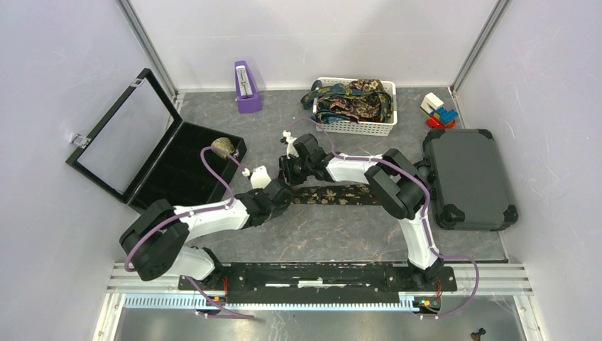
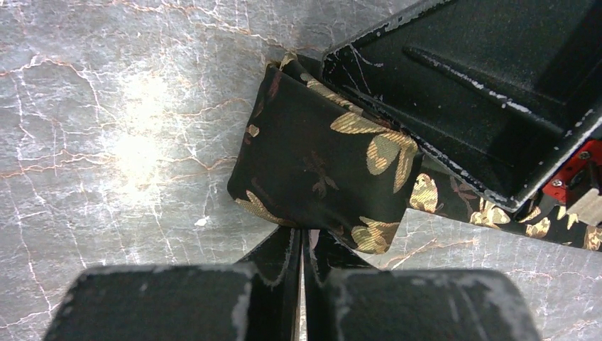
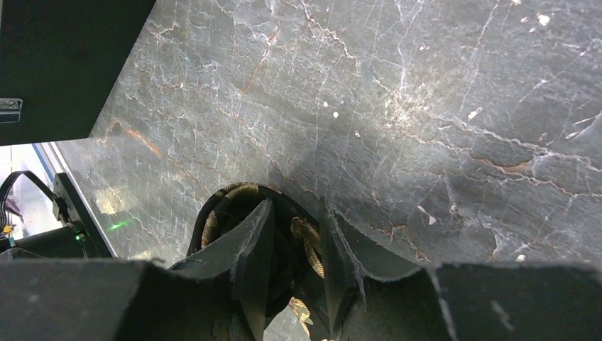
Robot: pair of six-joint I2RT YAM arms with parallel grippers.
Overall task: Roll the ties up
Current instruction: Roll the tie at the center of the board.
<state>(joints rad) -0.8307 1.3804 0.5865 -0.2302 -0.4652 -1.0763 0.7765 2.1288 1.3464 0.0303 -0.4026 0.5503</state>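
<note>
Grey, marble-veined tabletop [image 1: 341, 234] sits between plain white walls, with a dark grey hard-shell case [image 1: 468, 177] lying shut at one side. Just beside that case starts a long black fabric necktie with a gold floral print [image 1: 334, 194]. It is stretched flat and runs away from the case, and the end farthest from the case is wound into a small roll [image 2: 319, 170].

Both arms meet at that roll. The right claw [image 3: 294, 241] is clamped on it, with coils of fabric showing between and beside its fingers. The left claw [image 2: 303, 245] has its fingers pressed together, tips against the near edge of the roll; whether a fold is pinched between them I cannot tell.

Beyond the case, toward the back wall, a white plastic basket [image 1: 358, 128] holds more patterned ties [image 1: 351, 99]. Well apart from the case, past the roll, an open black display box [image 1: 184, 170] holds one finished roll [image 1: 226, 145].

Rolling looks to be in hand and at an early stage, since most of the necktie's length lies flat. The next move likely calls for turning the roll toward the case while keeping the coil tight and square. The slick fabric may spring loose if either grip eases.
</note>
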